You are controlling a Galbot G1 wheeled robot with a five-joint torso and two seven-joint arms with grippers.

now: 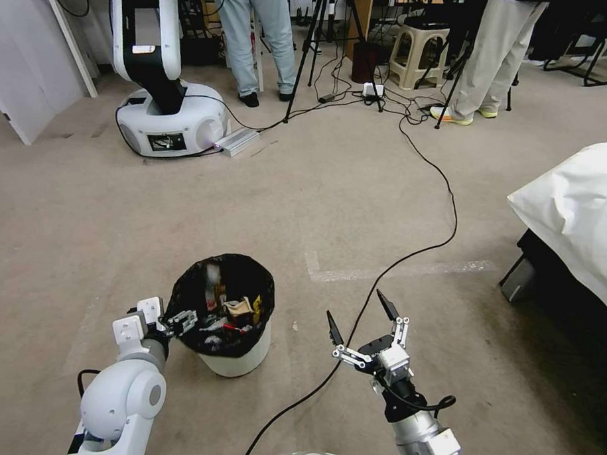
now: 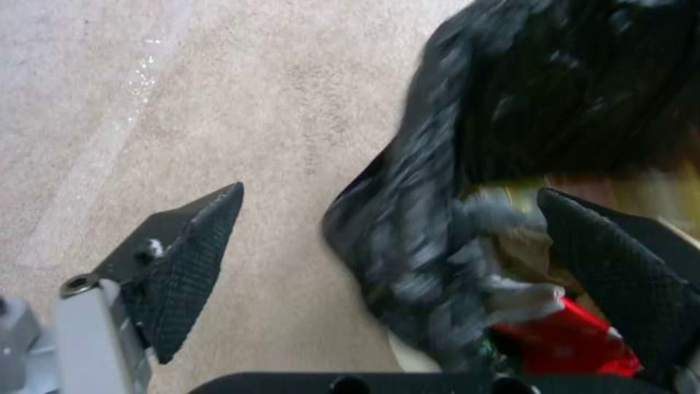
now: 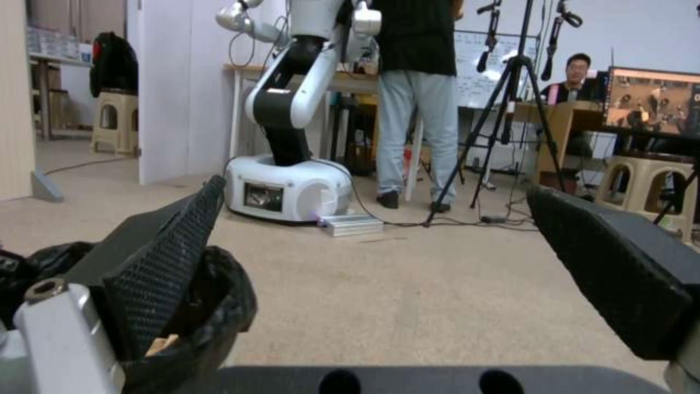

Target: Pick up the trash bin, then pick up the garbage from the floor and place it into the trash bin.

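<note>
Inside trash bin (image 1: 236, 358): garbage (image 1: 237, 315)

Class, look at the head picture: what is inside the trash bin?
Inside the trash bin: a brown paper piece, something red and white scraps. Anything deeper is covered by these.

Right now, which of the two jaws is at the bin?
The left gripper, its jaws astride the trash bin's black-lined rim. The right gripper hangs open beside it, over bare carpet.

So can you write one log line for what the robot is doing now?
left gripper: open, straddling trash bin rim | right gripper: open, empty, beside bin | garbage: in bin
</note>
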